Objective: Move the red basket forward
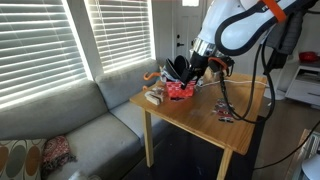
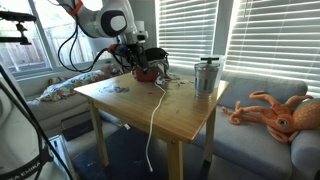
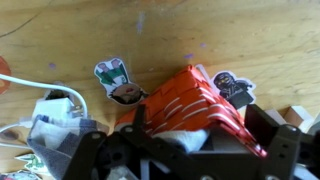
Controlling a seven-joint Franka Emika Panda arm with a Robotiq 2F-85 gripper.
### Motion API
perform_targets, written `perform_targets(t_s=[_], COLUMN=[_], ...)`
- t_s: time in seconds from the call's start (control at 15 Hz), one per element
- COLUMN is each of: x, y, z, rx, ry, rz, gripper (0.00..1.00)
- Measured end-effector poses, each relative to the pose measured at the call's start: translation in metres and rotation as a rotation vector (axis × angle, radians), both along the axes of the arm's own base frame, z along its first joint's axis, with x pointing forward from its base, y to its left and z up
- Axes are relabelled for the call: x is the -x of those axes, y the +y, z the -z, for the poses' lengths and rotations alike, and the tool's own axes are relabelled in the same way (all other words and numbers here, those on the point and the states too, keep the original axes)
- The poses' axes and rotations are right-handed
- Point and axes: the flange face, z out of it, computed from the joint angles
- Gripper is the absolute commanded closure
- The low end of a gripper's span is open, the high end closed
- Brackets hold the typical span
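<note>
The red basket (image 1: 181,91) stands near the far corner of the wooden table (image 1: 200,125); it also shows in an exterior view (image 2: 146,72). In the wrist view the red basket (image 3: 195,100) fills the space between the black fingers, its slotted side tilted toward the camera and something white inside it. My gripper (image 3: 200,125) has one finger on each side of the basket and touches it. It shows in both exterior views (image 1: 185,76) (image 2: 140,62), lowered onto the basket.
A tan wooden object (image 1: 154,97) lies beside the basket by the table edge. A metal cup (image 2: 206,75) stands at the table's far side. A white cable (image 2: 155,112) trails across the top. Stickers (image 3: 112,76) lie on the wood. A sofa (image 1: 90,125) borders the table.
</note>
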Motion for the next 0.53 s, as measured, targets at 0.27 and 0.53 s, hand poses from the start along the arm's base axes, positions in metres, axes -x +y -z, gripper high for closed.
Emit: perform_targets(t_s=[0.27,0.53], x=[-0.013,-0.023], y=[0.002,0.005], z=[-0.001,-0.005], rx=[-0.014,-0.023], ry=[-0.028,-0.045], rz=[0.003,0.003], gripper=[0.00,0.00])
